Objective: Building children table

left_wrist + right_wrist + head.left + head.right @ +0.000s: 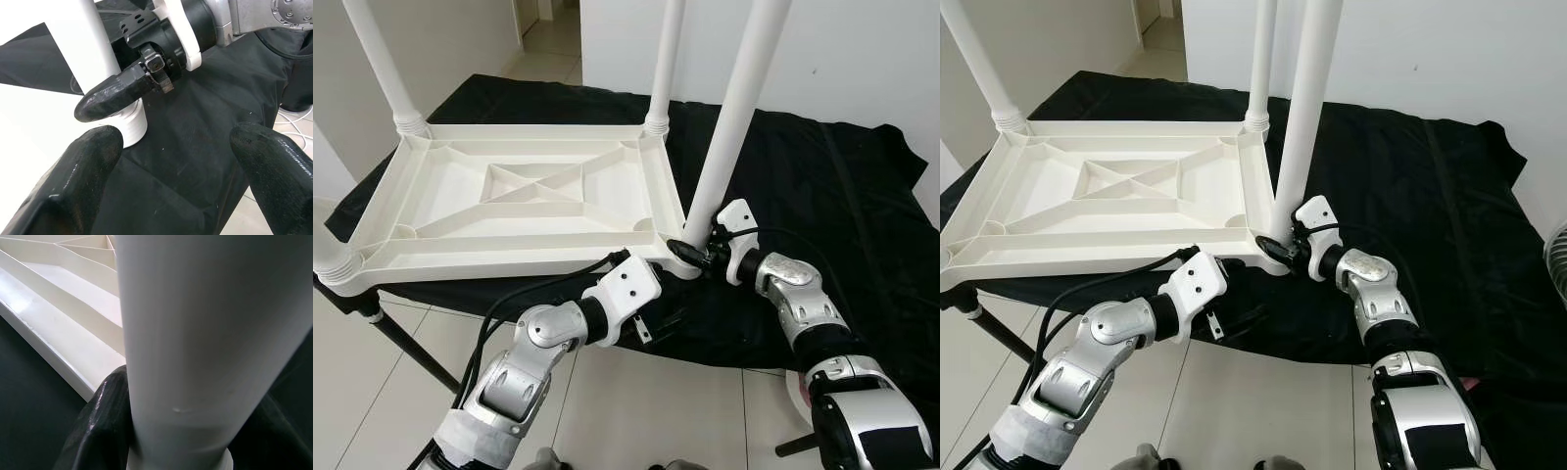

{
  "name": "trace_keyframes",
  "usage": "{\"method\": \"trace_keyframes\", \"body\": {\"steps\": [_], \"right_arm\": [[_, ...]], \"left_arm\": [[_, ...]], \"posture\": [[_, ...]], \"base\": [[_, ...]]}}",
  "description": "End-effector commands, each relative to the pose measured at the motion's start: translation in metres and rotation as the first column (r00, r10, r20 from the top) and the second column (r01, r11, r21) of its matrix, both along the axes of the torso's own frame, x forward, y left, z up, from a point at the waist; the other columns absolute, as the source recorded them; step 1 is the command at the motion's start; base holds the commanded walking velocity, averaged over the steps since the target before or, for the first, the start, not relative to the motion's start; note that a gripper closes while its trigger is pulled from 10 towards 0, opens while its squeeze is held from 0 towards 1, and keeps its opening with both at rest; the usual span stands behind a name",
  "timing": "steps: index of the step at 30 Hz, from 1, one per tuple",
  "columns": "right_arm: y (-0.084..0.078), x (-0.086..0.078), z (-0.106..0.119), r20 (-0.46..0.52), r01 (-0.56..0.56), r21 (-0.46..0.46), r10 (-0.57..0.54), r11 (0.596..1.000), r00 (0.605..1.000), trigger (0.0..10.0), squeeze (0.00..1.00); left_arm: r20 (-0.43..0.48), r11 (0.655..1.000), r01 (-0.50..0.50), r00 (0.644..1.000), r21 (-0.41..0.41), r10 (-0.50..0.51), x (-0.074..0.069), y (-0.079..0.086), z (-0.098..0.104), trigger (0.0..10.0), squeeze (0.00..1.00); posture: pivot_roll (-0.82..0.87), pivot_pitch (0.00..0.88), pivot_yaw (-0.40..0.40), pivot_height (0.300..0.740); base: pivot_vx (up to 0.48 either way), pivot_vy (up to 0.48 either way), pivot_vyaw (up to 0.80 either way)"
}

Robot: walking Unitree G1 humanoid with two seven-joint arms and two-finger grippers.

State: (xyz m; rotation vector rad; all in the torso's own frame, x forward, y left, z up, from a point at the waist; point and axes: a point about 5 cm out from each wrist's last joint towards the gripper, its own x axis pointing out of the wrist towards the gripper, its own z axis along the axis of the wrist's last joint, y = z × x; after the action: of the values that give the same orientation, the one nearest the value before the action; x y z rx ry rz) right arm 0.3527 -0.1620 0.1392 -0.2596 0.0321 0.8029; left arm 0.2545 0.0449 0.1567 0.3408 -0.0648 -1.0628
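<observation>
The upturned white plastic ribbed tabletop [519, 196] lies left of centre on the black-draped worktop [822, 186]; right end effector [690, 253] clamps the near-right white round leg [734, 108]; left end effector [171, 161] sits spread apart, just beside.

The right gripper [690, 250], reaching forward on a bent silver arm, has its black fingers [100, 428] clamped on either side of the near table leg [729, 127] at its base, while the left gripper [178, 161] hovers just beside it, fingers spread apart.
</observation>
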Motion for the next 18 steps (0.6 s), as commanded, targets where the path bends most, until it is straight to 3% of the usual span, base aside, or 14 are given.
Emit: {"method": "trace_keyframes", "body": {"steps": [1,2,3,8,14,16,18], "right_arm": [[0.004,-0.004,-0.008,-0.011,-0.030,-0.021,0.030,0.999,0.999,0.0,0.00],[0.003,-0.006,-0.009,-0.008,-0.020,-0.002,0.020,1.000,1.000,0.0,0.00],[0.002,-0.009,-0.010,0.001,0.010,0.027,-0.010,1.000,1.000,10.0,0.00],[0.002,-0.015,-0.010,0.031,0.081,0.102,-0.085,0.991,0.996,10.0,0.00],[0.007,-0.021,-0.010,0.056,0.172,0.127,-0.180,0.977,0.982,10.0,0.00],[0.011,-0.025,-0.009,0.068,0.230,0.156,-0.242,0.961,0.968,10.0,0.00],[0.016,-0.029,-0.011,0.034,0.414,0.185,-0.426,0.892,0.904,10.0,0.00]], "left_arm": [[0.009,0.999,-0.054,0.999,-0.001,0.054,0.001,0.003,0.000,10.0,0.00],[0.008,0.999,-0.053,0.999,-0.001,0.053,0.001,0.003,-0.001,10.0,0.00],[0.007,0.999,-0.051,0.999,-0.001,0.051,0.001,0.002,-0.001,10.0,0.00],[0.007,0.999,-0.045,0.999,-0.002,0.045,0.001,0.001,0.000,10.0,0.00],[0.006,0.999,-0.042,0.999,-0.003,0.042,0.001,0.000,0.000,10.0,0.00],[0.005,0.999,-0.041,0.999,-0.003,0.041,0.001,0.000,-0.001,10.0,0.00],[0.003,0.999,-0.037,0.999,-0.003,0.037,-0.001,-0.001,-0.001,10.0,0.00]], "posture": [[-0.05,0.052,0.008,0.740],[-0.05,0.054,0.010,0.740],[-0.06,0.055,0.011,0.740],[-0.06,0.056,0.011,0.740],[-0.07,0.056,0.010,0.740],[-0.07,0.055,0.007,0.740],[-0.07,0.053,0.003,0.740]], "base": [[0.000,0.000,0.00],[0.000,0.000,0.00],[0.000,0.000,0.00],[0.000,0.000,0.00],[0.000,0.000,0.00],[0.000,0.000,0.00],[0.000,0.000,0.00]]}}
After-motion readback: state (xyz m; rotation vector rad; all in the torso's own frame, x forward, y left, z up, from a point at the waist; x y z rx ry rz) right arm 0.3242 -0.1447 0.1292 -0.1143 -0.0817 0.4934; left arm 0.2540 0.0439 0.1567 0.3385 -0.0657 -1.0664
